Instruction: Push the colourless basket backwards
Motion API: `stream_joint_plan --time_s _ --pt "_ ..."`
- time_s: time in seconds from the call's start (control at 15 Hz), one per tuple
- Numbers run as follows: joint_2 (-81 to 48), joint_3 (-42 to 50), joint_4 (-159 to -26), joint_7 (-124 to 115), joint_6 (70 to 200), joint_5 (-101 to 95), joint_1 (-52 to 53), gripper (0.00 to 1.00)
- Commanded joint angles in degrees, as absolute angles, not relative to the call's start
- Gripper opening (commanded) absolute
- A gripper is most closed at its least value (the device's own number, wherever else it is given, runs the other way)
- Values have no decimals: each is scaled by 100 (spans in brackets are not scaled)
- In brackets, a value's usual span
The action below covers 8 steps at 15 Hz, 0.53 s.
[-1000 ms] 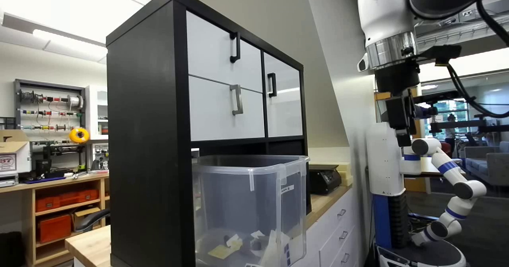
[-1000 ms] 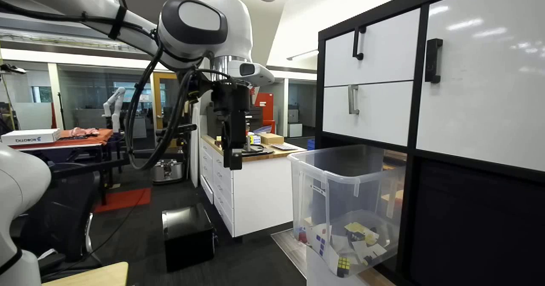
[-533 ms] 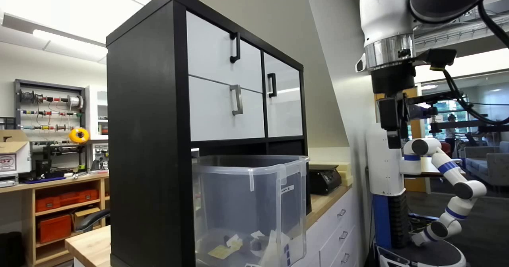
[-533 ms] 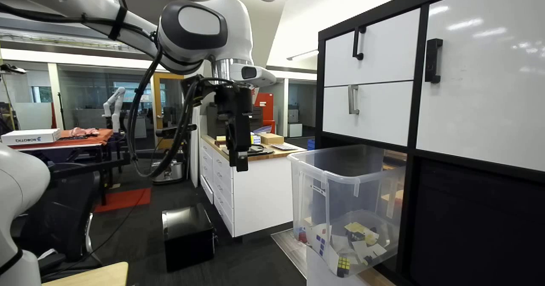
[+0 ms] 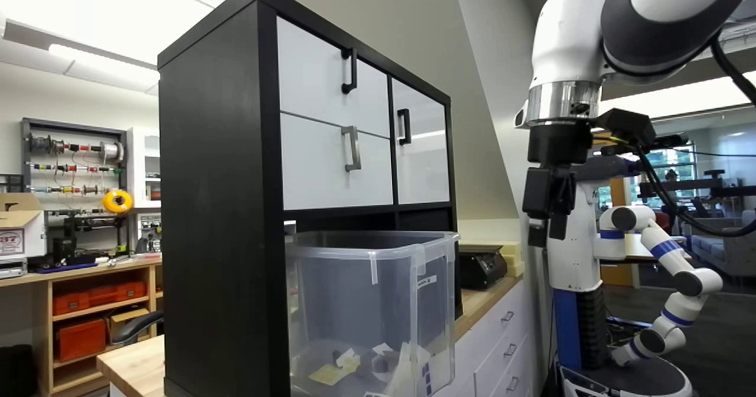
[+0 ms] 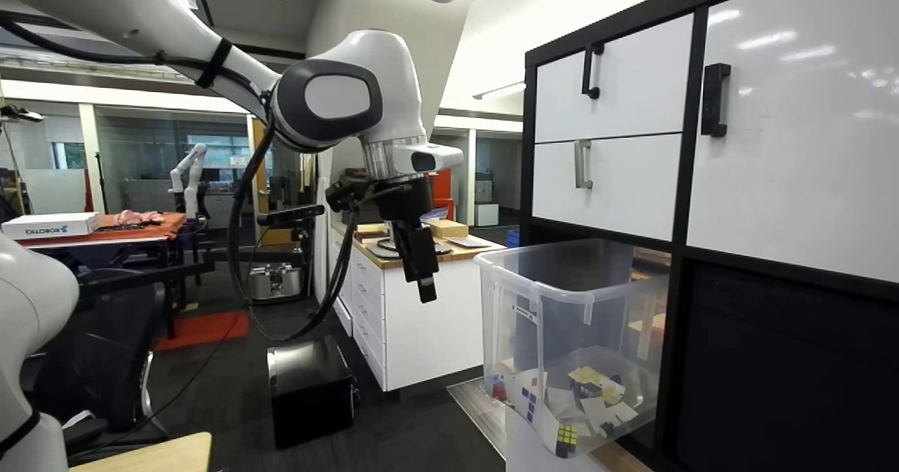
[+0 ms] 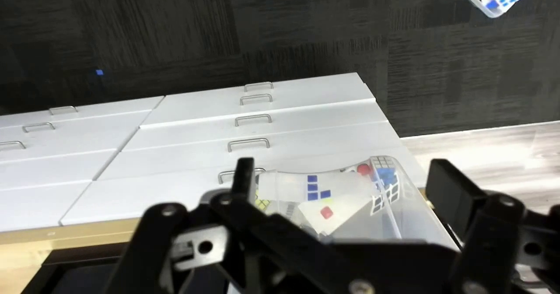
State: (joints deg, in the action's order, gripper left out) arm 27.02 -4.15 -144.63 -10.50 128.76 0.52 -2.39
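The colourless basket [image 5: 354, 302] is a clear box-shaped bin with loose cut pieces and puzzle cubes inside. In both exterior views it sits upright in front of the cabinet's lower opening and juts out; its side wall also shows here [image 6: 509, 338]. My gripper [image 5: 547, 236] is in the air in front of the basket, apart from it, pointing down and slightly tilted. It also shows in an exterior view [image 6: 427, 292], left of the basket's rim. In the wrist view my gripper [image 7: 343, 180] has its jaws wide apart with nothing held; the basket [image 7: 413, 211] shows beyond and below them.
The black cabinet [image 5: 212, 208] has white drawers with protruding handles [image 6: 583, 164] above the basket. A black device [image 5: 481, 267] stands on the counter beside it, over white drawers [image 5: 496, 350]. A white drawer unit [image 6: 432, 324] and a black box [image 6: 309, 388] stand behind the arm.
My gripper has moved toward the basket and lower, and has tilted a little, mostly in the last half second. The basket has not moved.
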Motion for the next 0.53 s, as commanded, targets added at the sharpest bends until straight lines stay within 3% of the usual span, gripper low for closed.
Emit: stream_joint_plan --time_s 0.0,0.47 --pt "2403 -254 -14600 -728 13816 302 -33 100" --pt "1533 -64 -14412 -97 14703 606 135 100"
